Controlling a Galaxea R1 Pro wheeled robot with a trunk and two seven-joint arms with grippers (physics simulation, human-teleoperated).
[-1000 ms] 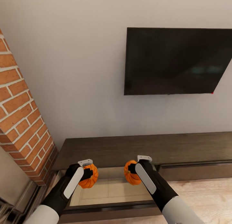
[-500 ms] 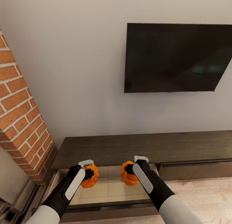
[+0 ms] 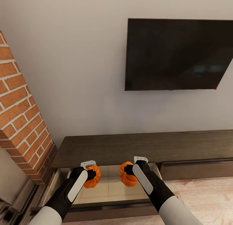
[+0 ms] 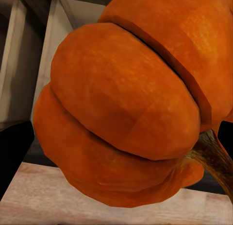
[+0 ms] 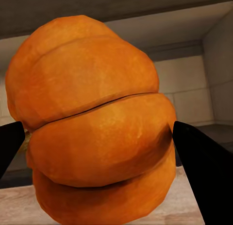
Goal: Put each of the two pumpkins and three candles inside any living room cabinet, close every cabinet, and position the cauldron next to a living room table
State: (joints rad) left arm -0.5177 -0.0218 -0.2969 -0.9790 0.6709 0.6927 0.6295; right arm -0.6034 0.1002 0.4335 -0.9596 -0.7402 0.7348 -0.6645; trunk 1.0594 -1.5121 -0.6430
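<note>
Pale wood floor (image 3: 207, 199) runs under us at the near edge, and just past it the open drawer (image 3: 113, 189) of the cabinet (image 3: 136, 149) shows its light-wood inside. Over that drawer we've got both arms out. Our left gripper (image 3: 92, 174) is clamped on one pumpkin (image 3: 91, 180), orange and ribbed, hanging above the drawer's left part. Our right gripper (image 3: 128, 170) pinches the second pumpkin (image 3: 127, 178) just above the drawer's right part; the two pumpkins sit near each other, apart, not touching. From the left wrist, that pumpkin (image 4: 131, 113) bulges close, brown stem poking out sideways, drawer wall and floor behind it. From the right wrist, black fingers (image 5: 204, 171) press both flanks of the other pumpkin (image 5: 94, 123), with the pale drawer interior beyond. Further on, the cabinet's dark brown top stretches right along the wall. A brick column (image 3: 19, 118) rises at left, and a dark television (image 3: 176, 55) hangs on the white wall (image 3: 71, 73) above.
</note>
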